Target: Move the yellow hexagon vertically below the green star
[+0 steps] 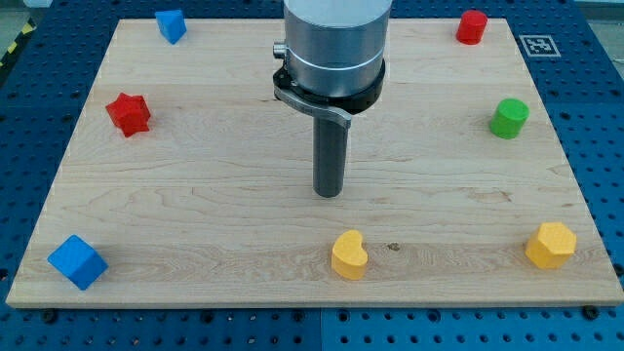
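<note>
The yellow hexagon (551,245) lies near the board's bottom right corner. A green block (508,117) with a rounded, cylinder-like look sits at the right edge, above the hexagon and slightly to its left. I cannot make out a star shape on it, and no other green block shows. My tip (330,193) rests on the board near the middle, far left of the hexagon and just above a yellow heart (349,255). It touches no block.
A red star (129,113) lies at the left. A blue block (172,25) is at the top left and a blue cube (76,261) at the bottom left. A red cylinder (472,26) is at the top right. The arm's body hides part of the board's top middle.
</note>
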